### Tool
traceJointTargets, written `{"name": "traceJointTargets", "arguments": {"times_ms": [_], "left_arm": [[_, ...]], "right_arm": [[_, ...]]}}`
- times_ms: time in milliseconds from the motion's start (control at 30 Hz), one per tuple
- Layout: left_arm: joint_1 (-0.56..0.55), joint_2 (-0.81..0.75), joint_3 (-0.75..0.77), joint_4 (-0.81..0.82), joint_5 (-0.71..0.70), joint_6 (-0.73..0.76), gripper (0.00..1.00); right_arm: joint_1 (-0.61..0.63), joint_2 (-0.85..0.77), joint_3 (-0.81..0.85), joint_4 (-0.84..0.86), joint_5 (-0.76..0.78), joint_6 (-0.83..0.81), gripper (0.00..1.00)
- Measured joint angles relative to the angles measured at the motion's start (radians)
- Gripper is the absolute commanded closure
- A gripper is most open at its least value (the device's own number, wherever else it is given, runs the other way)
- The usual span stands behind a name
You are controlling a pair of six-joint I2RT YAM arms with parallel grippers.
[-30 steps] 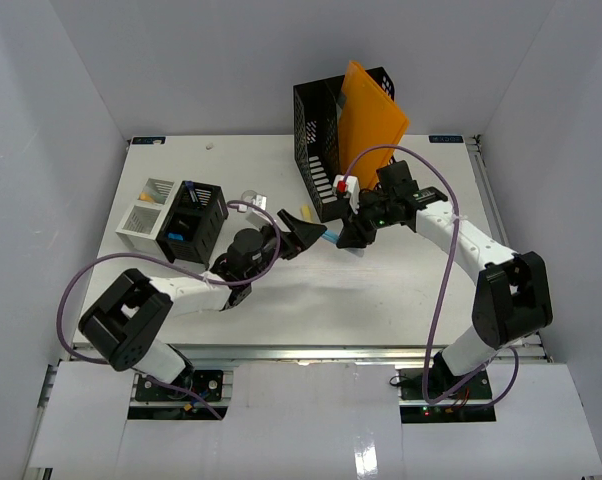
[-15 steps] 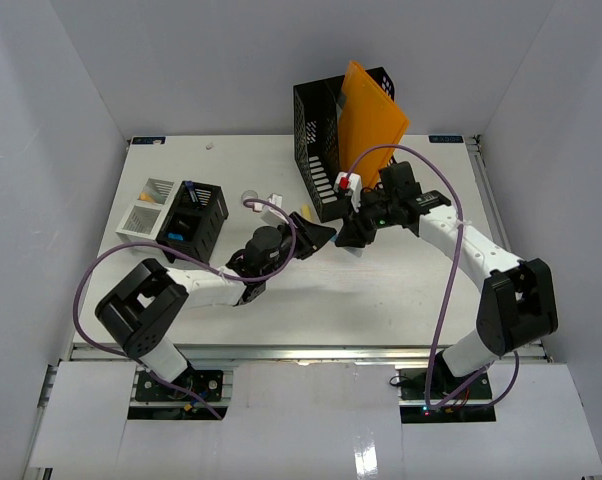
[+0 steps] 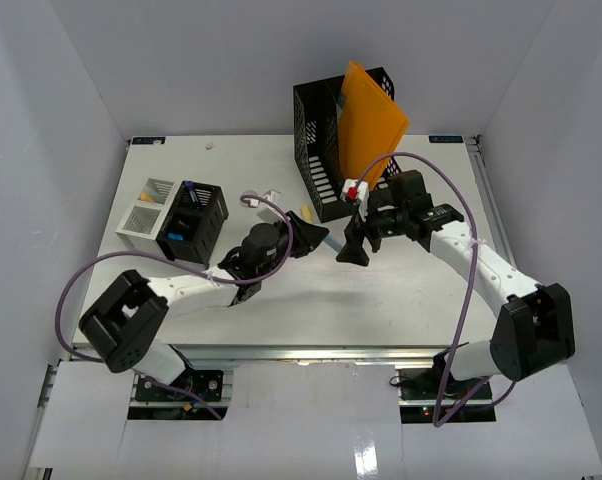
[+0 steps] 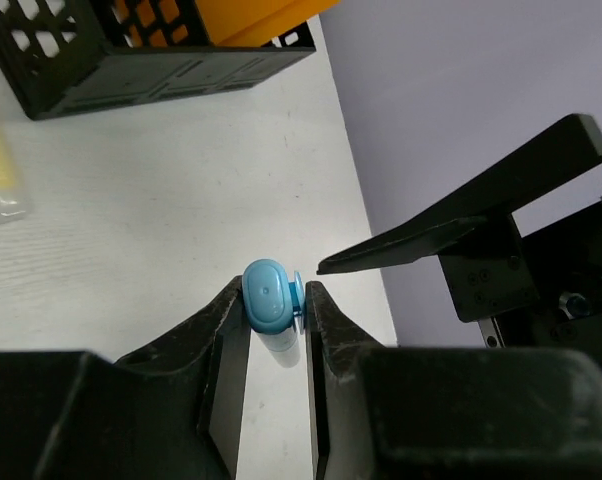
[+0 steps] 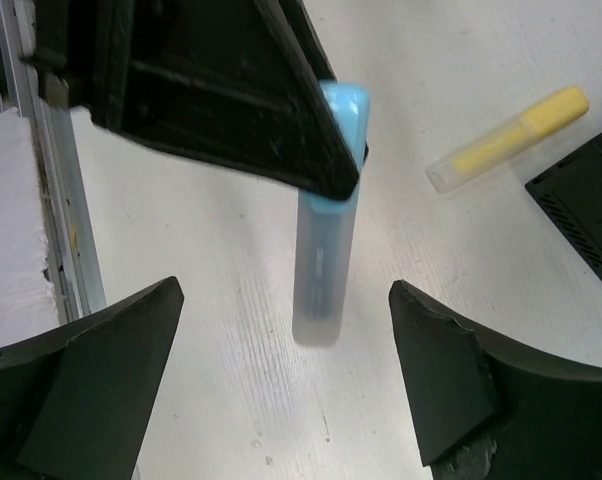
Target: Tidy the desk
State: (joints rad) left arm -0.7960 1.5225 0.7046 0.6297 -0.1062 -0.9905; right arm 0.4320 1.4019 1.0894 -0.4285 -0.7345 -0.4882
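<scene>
A blue-capped marker with a clear barrel (image 4: 269,300) is pinched by its cap between the fingers of my left gripper (image 4: 274,290), well above the white desk (image 3: 401,290). In the top view the left gripper (image 3: 321,236) sits mid-desk, tip to tip with my right gripper (image 3: 353,250). The right gripper (image 5: 286,290) stands wide open. The marker's barrel (image 5: 326,260) hangs between its fingers without touching either. One right finger (image 4: 461,220) shows in the left wrist view.
A yellow highlighter (image 5: 506,140) lies on the desk near the black mesh file holder (image 3: 321,150), which holds an orange folder (image 3: 373,120). At the left stand a black mesh box (image 3: 193,222) and a white slotted organizer (image 3: 146,205).
My left gripper reached in and shut on the blue marker. The right gripper, which had been holding it, opened wide and let go.
</scene>
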Motion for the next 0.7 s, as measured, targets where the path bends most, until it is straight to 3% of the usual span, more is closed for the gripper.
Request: {"name": "traceJointTargets", "arguments": {"times_ms": [167,267,467,700], "left_arm": [[0.043,-0.181,0.013,-0.204,-0.057,0.202,1.0],[0.127,-0.293,0.029,-0.32,-0.071,0.332,1.0],[0.435,-0.445,0.106,-0.521,-0.087,0.572,1.0],[0.787,-0.349,0.248,-0.599,-0.079,0.77,1.0]], "right_arm": [[-0.044,-0.064,-0.049,0.018,-0.032,-0.011,0.1],[-0.096,-0.091,-0.082,0.042,-0.072,-0.018,0.1],[-0.258,-0.116,-0.162,0.07,-0.201,-0.029,0.1],[-0.335,-0.128,-0.219,0.088,-0.295,-0.054,0.1]]}}
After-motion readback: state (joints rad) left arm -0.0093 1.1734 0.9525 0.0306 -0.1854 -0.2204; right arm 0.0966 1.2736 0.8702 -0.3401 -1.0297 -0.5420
